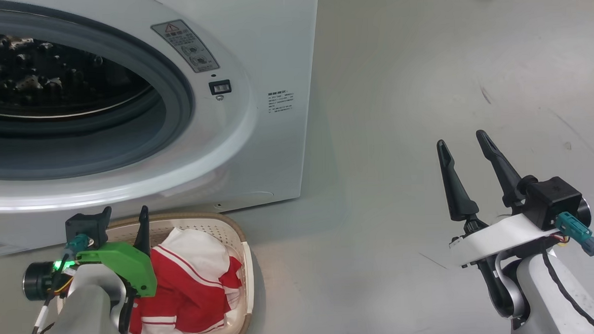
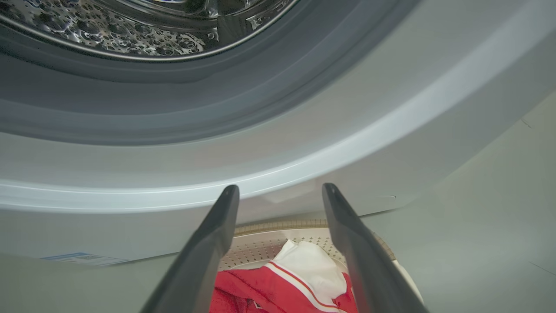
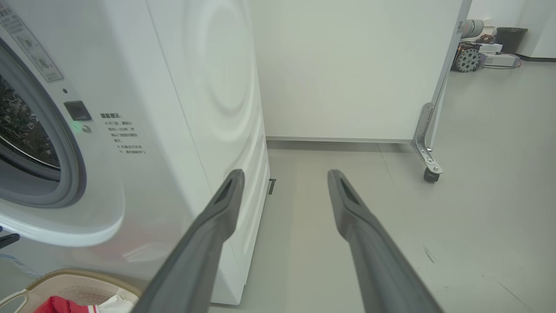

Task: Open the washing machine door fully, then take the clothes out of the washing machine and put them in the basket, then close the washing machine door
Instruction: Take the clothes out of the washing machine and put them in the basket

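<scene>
Clothes [image 2: 278,282] lie in basket [image 2: 278,227] beneath left pincer [image 2: 280,189], spread wide and empty. Drum [image 2: 108,30] above it appears empty. Right pincer [image 3: 285,174] likewise wide and empty. Only closing the door remains.

Lower left: left gripper [image 1: 125,212], jaws wide, empty. Lower right: right gripper [image 1: 460,139], jaws wide, empty, pointing up-frame.
</scene>
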